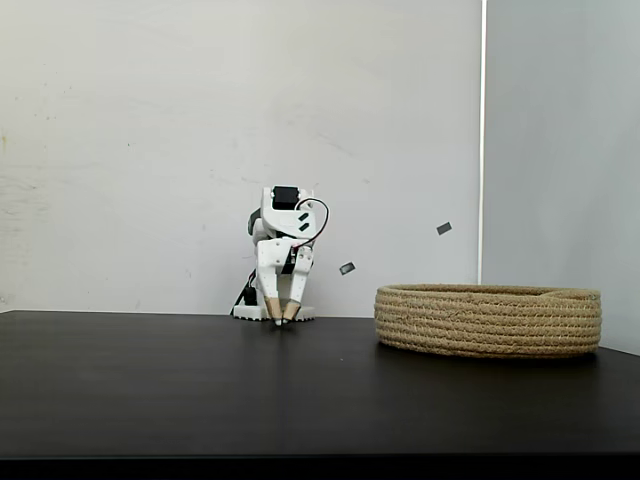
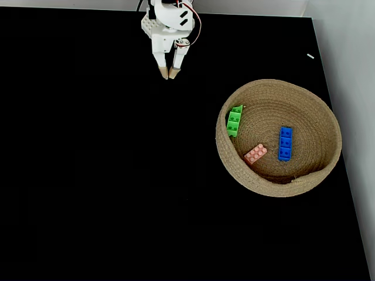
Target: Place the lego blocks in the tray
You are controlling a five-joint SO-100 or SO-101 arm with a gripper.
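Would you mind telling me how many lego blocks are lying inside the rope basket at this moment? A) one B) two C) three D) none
C: in the fixed view from above, the green block, the pink block and the blue block all lie inside the basket.

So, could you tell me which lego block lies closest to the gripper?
The green block, against the basket's wall on the gripper's side; pink and blue lie farther.

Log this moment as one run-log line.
gripper: jaws shut, empty, tips at table | green block, pink block, blue block: inside basket | table: no blocks left
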